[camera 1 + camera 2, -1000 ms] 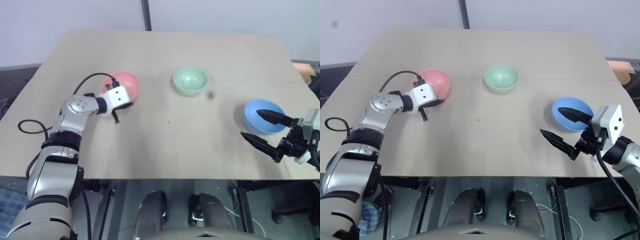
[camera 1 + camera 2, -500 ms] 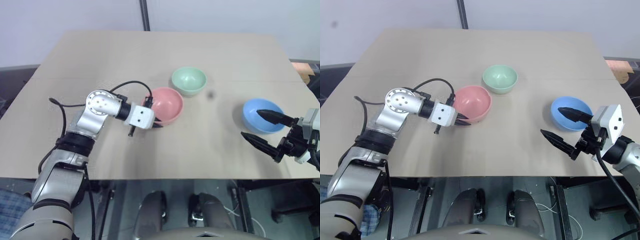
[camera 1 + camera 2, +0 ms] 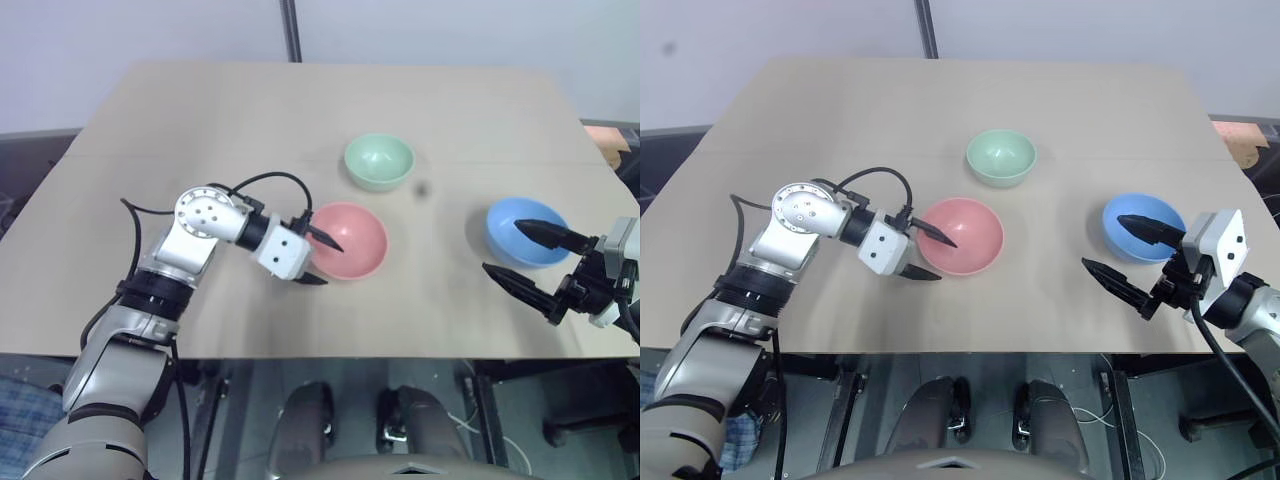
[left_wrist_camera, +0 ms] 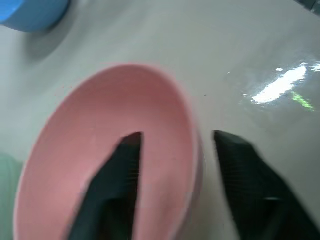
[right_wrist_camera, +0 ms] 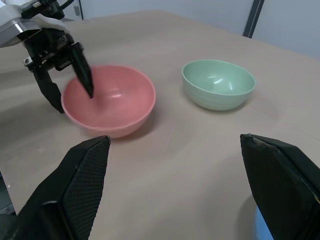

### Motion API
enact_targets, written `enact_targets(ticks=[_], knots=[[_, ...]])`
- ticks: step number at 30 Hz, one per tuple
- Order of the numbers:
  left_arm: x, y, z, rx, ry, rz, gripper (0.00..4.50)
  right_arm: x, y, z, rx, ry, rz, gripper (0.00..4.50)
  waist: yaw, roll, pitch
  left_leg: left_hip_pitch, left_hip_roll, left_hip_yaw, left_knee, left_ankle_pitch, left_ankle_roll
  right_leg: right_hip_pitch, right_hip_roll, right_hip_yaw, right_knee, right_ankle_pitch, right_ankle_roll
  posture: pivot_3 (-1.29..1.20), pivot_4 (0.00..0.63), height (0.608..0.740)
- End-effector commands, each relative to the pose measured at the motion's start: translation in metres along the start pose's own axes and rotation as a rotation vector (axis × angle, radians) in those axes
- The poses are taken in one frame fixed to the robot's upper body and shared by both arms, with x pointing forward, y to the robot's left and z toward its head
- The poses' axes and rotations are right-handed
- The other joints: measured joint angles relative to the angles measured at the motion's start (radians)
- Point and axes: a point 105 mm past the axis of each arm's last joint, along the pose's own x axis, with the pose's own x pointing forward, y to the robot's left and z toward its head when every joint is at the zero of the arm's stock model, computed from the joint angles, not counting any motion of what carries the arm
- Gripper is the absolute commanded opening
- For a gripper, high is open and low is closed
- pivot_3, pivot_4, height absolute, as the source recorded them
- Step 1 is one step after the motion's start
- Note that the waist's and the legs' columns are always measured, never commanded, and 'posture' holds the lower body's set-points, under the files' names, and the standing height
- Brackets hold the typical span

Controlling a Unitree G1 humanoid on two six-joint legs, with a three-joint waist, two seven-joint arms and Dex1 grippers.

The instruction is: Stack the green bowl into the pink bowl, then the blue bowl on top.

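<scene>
straddling the pink bowl [image 3: 348, 240] rim, left claw [image 3: 318, 256] spread; right claw [image 3: 520, 256] spread beside blue bowl [image 3: 512, 222].

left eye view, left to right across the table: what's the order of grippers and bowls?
left gripper → pink bowl → green bowl → blue bowl → right gripper

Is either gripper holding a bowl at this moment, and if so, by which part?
Nothing is gripped. The left gripper straddles the pink bowl's near rim with fingers apart; the right gripper is open and empty.
</scene>
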Motion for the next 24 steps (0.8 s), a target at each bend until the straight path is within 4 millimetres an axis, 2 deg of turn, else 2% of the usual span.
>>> enact_targets(ticks=[1, 5, 8, 11, 14, 17, 20, 24], knots=[[-0.009, 0.01, 0.008, 0.005, -0.021, 0.065, 4.45, 0.001, 0.004, 0.008, -0.031, -0.026, 0.016, 4.5, 0.0, 0.0, 0.0, 0.0, 0.0, 0.0, 0.0, 0.0, 0.0, 0.0, 0.0, 0.0, 0.0, 0.0, 0.0, 0.0, 0.15, 0.74], [-0.016, 0.017, 0.016, -0.075, -0.082, 0.139, 4.45, 0.001, 0.005, 0.008, -0.029, -0.024, 0.021, 4.5, -0.001, 0.0, 0.0, 0.0, 0.0, 0.0, 0.0, 0.0, 0.0, 0.0, 0.0, 0.0, 0.0, 0.0, 0.0, 0.0, 0.15, 0.74], [-0.032, 0.028, 0.021, -0.214, -0.152, 0.264, 4.45, 0.0, 0.004, 0.008, -0.03, -0.02, 0.021, 4.5, -0.001, 0.0, 0.0, 0.0, 0.0, 0.0, 0.0, 0.0, 0.0, 0.0, 0.0, 0.0, 0.0, 0.0, 0.0, 0.0, 0.15, 0.74], [-0.055, 0.031, 0.011, -0.383, -0.167, 0.417, 4.45, -0.001, 0.005, 0.007, -0.026, -0.018, 0.02, 4.5, -0.003, 0.0, 0.0, 0.0, 0.001, 0.0, 0.0, 0.0, 0.0, 0.0, 0.0, 0.0, 0.0, 0.0, 0.0, 0.0, 0.15, 0.74], [-0.074, 0.018, -0.012, -0.484, -0.079, 0.545, 4.45, 0.0, 0.004, 0.005, -0.017, -0.015, 0.016, 4.5, -0.003, 0.0, 0.0, 0.001, 0.001, 0.0, 0.0, 0.0, 0.0, 0.0, 0.0, 0.0, 0.0, 0.0, 0.0, 0.0, 0.15, 0.74], [-0.095, 0.009, -0.023, -0.576, -0.044, 0.674, 4.45, 0.001, 0.005, 0.002, -0.001, -0.004, 0.029, 4.5, -0.001, 0.0, 0.0, 0.001, 0.001, 0.0, 0.0, 0.0, 0.0, 0.0, 0.0, 0.0, 0.0, 0.0, 0.0, 0.0, 0.15, 0.74], [-0.117, -0.006, -0.025, -0.64, -0.036, 0.769, 4.45, 0.006, 0.001, 0.002, -0.005, -0.004, 0.04, 4.5, -0.002, 0.0, 0.0, 0.0, 0.0, -0.001, 0.0, 0.0, 0.0, 0.0, -0.001, -0.001, 0.0, 0.0, 0.0, 0.0, 0.15, 0.74], [-0.119, -0.027, -0.016, -0.69, -0.034, 0.762, 4.45, 0.013, -0.007, 0.0, -0.009, -0.002, 0.042, 4.5, -0.004, 0.0, 0.0, 0.001, 0.001, 0.0, -0.001, 0.0, 0.0, 0.0, -0.001, 0.0, 0.0, 0.0, 0.0, 0.0, 0.15, 0.74]])
